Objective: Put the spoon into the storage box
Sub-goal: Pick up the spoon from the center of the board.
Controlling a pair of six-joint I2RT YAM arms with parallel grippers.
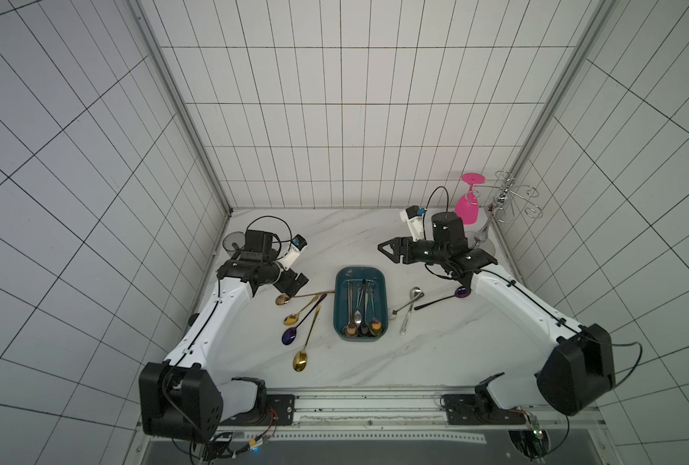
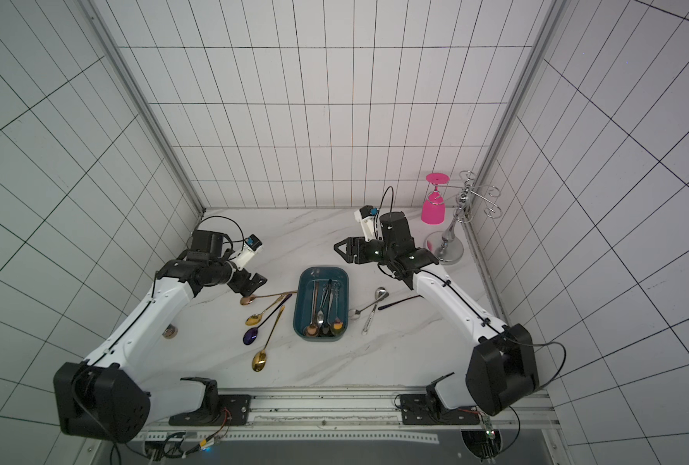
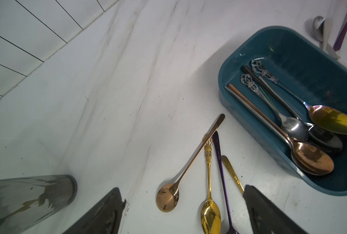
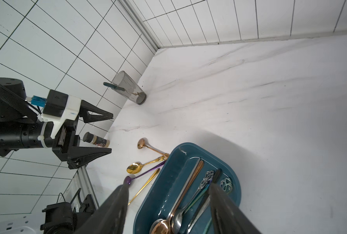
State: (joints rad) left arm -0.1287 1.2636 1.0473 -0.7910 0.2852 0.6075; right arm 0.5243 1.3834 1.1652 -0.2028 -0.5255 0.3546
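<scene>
1. Spoons, about five of them, are laid lengthwise inside the shallow dark teal plastic storage box in the middle of the white marble-look desk. Four more are scattered on the left arm's side of the box and three on the right arm's side.
2. The rose-gold metal spoon is judged to be the next one to move. Its bowl is seen directly below the left gripper, whose jaws are spread wide with nothing held between them.
3. Its long axis is set crosswise to the box, with the bowl toward the left arm and the handle tip just beside the box's near wall. The left arm is clearly the nearer one.
4. In the left wrist view its handle is seen crossing over the end of an ornate gold spoon, and a slim purple spoon lies just beside them. A grip near the bowl is therefore judged the cleaner one.
5. The right gripper is held above the box's far end, its jaws parted and empty.
6. The count inside the box cannot be fixed, because the bowls overlap. Whether the rose-gold tip touches the box cannot be told either. The bowl of a dark purple spoon is partly covered by the right arm.
</scene>
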